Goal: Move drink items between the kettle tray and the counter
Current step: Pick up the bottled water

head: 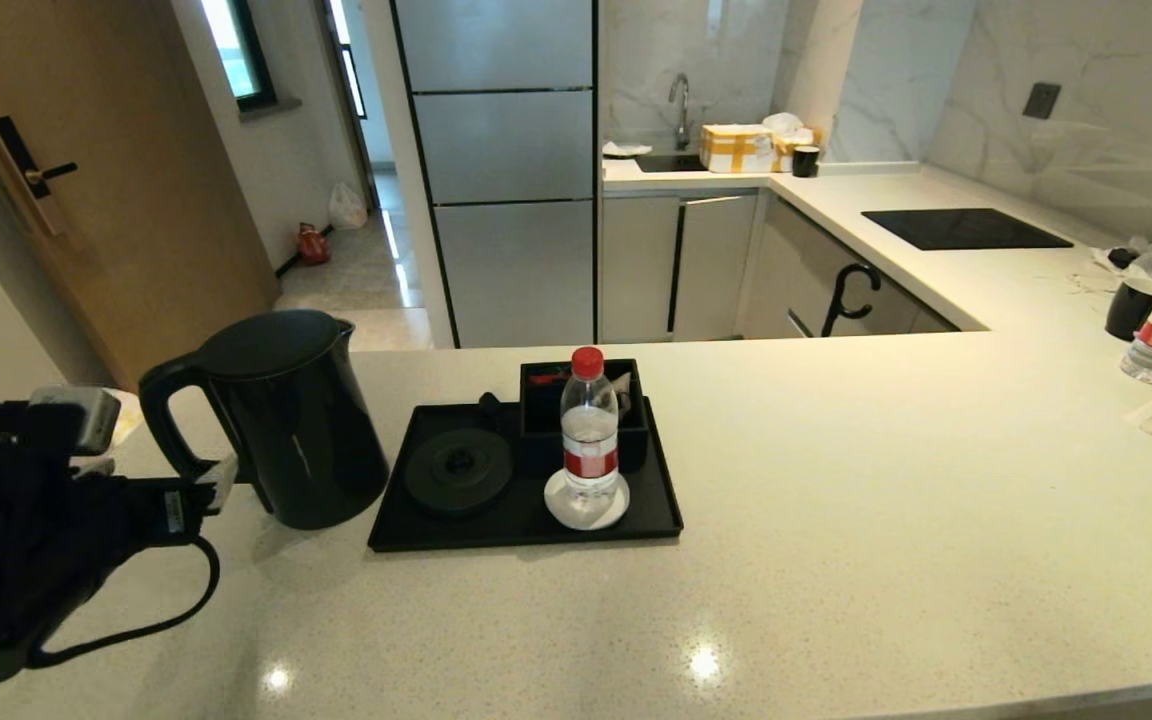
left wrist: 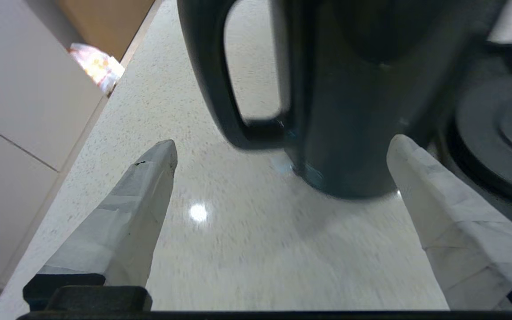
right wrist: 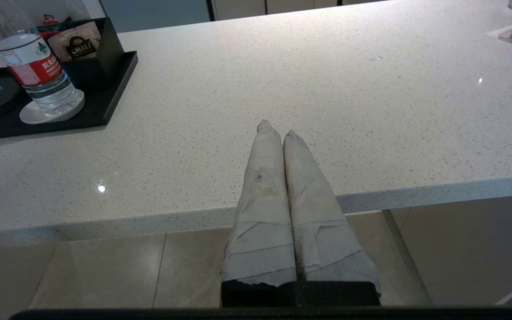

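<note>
Head view — left gripper [head: 221,478] spread beside kettle [head: 286,420] on counter [head: 836,500]; right gripper [right wrist: 278,129] pressed together.

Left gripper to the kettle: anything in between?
Nothing. In the left wrist view only bare counter lies between the open left gripper and the kettle, which stands on the counter beside the tray.

A matte black kettle [head: 281,415], flat black tray [head: 526,520], red-capped, red-white-labelled clear bottle [head: 589,430] and beige speckled counter [head: 886,520] are seen.
</note>
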